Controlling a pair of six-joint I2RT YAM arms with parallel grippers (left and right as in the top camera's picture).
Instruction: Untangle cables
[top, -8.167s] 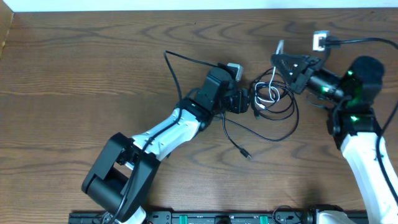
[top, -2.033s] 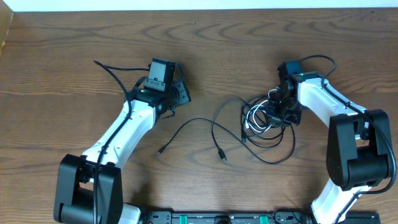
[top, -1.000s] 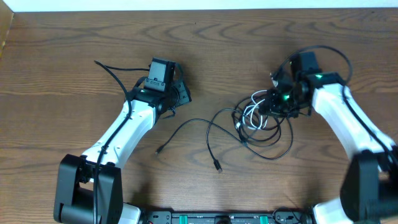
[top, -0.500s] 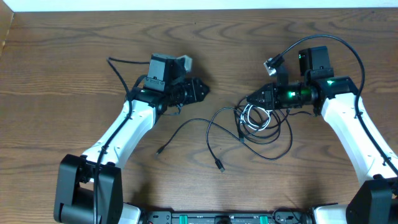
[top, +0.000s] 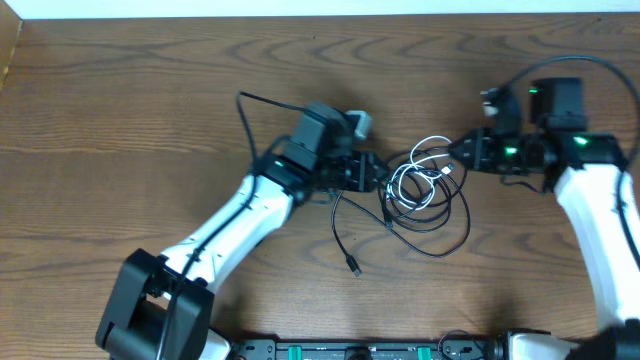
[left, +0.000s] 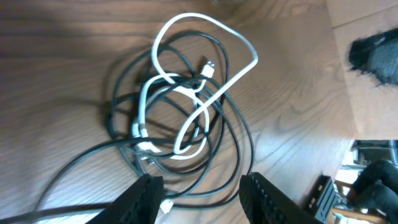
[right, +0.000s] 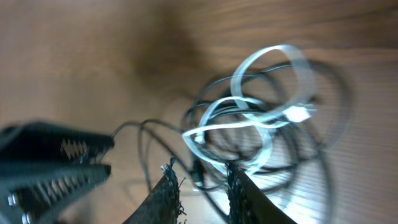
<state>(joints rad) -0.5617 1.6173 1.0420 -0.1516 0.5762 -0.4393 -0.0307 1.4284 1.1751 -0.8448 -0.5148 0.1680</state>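
Observation:
The cables lie in one tangle at the table's middle right. A white cable loops on top of black cable coils, and one black cable tail trails off to a plug at the front. My left gripper is open just left of the tangle. In the left wrist view its fingers frame the white cable and black coils with nothing gripped. My right gripper is at the tangle's right edge, open a little. In the right wrist view, that gripper is over the blurred white cable.
The left arm's thick black wire arcs over the table behind it, and the right arm's wire curves above its wrist. The wooden table's far edge runs along the top. The left gripper's toothed fingers show in the right wrist view.
My left arm has swung right, up to the tangle. My right gripper has drawn back to the right and gone from shut to open a little, and the cables now lie flat.

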